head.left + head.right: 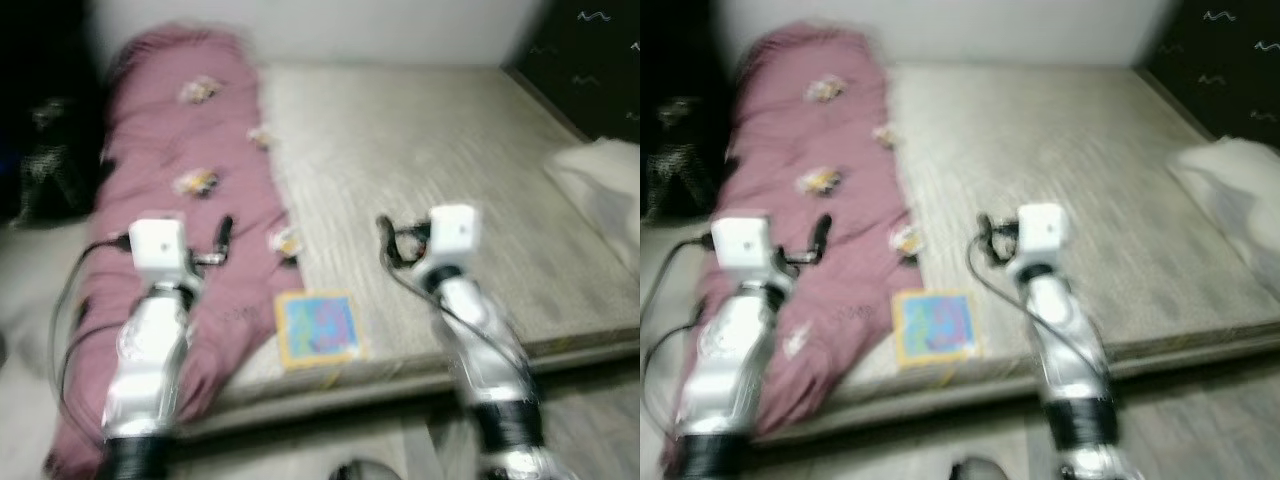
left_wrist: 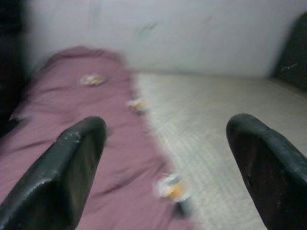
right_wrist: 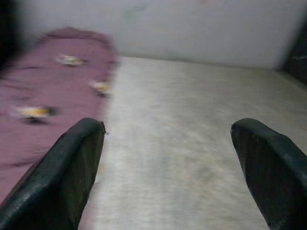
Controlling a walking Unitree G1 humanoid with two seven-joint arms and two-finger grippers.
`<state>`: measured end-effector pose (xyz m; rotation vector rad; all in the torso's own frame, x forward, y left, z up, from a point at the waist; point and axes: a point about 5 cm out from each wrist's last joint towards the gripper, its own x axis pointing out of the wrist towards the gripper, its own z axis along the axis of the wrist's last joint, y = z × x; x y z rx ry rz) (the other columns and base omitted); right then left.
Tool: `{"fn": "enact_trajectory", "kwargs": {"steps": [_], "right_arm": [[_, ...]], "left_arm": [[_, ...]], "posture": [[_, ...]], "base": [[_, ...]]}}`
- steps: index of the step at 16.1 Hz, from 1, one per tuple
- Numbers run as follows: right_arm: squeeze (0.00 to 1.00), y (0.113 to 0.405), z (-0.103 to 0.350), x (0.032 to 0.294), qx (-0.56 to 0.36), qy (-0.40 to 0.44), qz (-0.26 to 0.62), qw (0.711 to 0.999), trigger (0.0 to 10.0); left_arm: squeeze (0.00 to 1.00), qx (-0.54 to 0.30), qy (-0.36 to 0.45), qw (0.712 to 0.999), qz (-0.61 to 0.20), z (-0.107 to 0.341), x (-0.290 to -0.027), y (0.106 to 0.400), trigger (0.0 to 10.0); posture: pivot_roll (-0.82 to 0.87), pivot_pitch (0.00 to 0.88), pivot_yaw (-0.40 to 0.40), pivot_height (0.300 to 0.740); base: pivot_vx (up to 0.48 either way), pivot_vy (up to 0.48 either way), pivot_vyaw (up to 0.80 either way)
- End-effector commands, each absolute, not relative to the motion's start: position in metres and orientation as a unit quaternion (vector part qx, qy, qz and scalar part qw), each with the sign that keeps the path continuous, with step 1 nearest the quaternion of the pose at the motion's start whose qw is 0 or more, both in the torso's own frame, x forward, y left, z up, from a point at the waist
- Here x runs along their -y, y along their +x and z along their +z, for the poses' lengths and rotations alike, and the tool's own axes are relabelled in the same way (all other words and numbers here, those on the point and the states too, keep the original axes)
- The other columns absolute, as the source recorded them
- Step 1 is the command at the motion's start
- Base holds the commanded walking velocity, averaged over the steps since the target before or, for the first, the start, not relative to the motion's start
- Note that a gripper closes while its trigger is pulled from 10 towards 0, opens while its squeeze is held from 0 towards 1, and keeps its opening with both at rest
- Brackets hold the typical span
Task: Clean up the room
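A bare grey mattress (image 1: 430, 170) lies before me, all views blurred. A dusky pink quilt (image 1: 185, 150) with small yellow-and-white prints is bunched along its left side and hangs over the front edge. A colourful book with a yellow border (image 1: 318, 328) lies near the mattress's front edge. My left gripper (image 1: 224, 238) is held over the quilt, open and holding nothing. My right gripper (image 1: 388, 240) hovers above the bare mattress, open and holding nothing. In the left wrist view its fingers (image 2: 72, 167) frame the quilt's edge; in the right wrist view the fingers (image 3: 67, 167) frame the bare mattress.
A white pillow or bundle (image 1: 605, 190) rests at the mattress's right edge. A white wall (image 1: 330, 30) runs behind the bed. A dark patterned surface (image 1: 590, 60) stands at the back right, and dark clutter (image 1: 45, 160) sits left of the bed. Pale floor (image 1: 590, 420) shows in front.
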<state>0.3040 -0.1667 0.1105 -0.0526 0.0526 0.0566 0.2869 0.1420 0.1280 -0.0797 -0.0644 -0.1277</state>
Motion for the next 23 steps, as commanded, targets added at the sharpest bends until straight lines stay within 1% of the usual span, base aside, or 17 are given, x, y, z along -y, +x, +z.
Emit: {"fn": "enact_trajectory", "kwargs": {"steps": [1,8,11,13,14,18,21,23], "right_arm": [[0.0,0.308,0.118,0.158,-0.012,-0.02,0.037,0.999,10.0],[0.0,0.309,0.117,0.161,-0.014,-0.019,0.033,0.999,10.0],[0.0,0.301,0.117,0.162,-0.011,-0.012,0.019,1.0,10.0],[0.0,0.299,0.115,0.165,-0.014,-0.011,0.014,1.0,10.0],[0.0,0.299,0.114,0.166,-0.015,-0.009,0.012,1.0,10.0],[0.0,0.287,0.104,0.161,-0.035,-0.003,0.026,0.999,10.0],[0.0,0.283,0.105,0.156,-0.036,-0.003,0.029,0.999,10.0],[0.0,0.28,0.102,0.169,-0.046,-0.015,0.014,0.999,10.0]], "left_arm": [[0.0,0.021,-0.026,0.998,-0.044,0.123,-0.153,0.284,10.0],[0.0,0.018,-0.024,0.999,-0.025,0.121,-0.157,0.284,10.0],[0.0,0.012,-0.013,1.0,-0.009,0.118,-0.164,0.278,10.0],[0.0,0.008,-0.014,1.0,-0.01,0.116,-0.169,0.276,10.0],[0.0,0.005,-0.013,1.0,-0.01,0.115,-0.17,0.275,10.0],[0.0,0.002,-0.002,1.0,0.014,0.117,-0.178,0.271,10.0],[0.0,0.007,0.032,0.999,0.039,0.122,-0.188,0.274,10.0],[0.0,-0.015,0.022,0.999,0.04,0.111,-0.194,0.261,10.0]], "posture": [[0.0,0.0,-0.087,0.74],[0.0,0.0,-0.081,0.74],[-0.01,0.0,-0.062,0.74],[-0.01,0.0,-0.068,0.74],[-0.01,0.0,-0.075,0.735],[0.01,0.0,-0.07,0.68],[0.0,0.009,-0.068,0.65],[-0.01,0.016,-0.068,0.646]], "base": [[0.0,0.0,0.0],[0.0,0.0,0.0],[0.0,0.0,0.0],[0.0,0.0,0.0],[0.0,0.0,0.0],[0.0,0.0,0.0],[0.0,0.0,0.0],[0.0,0.0,0.0]]}}
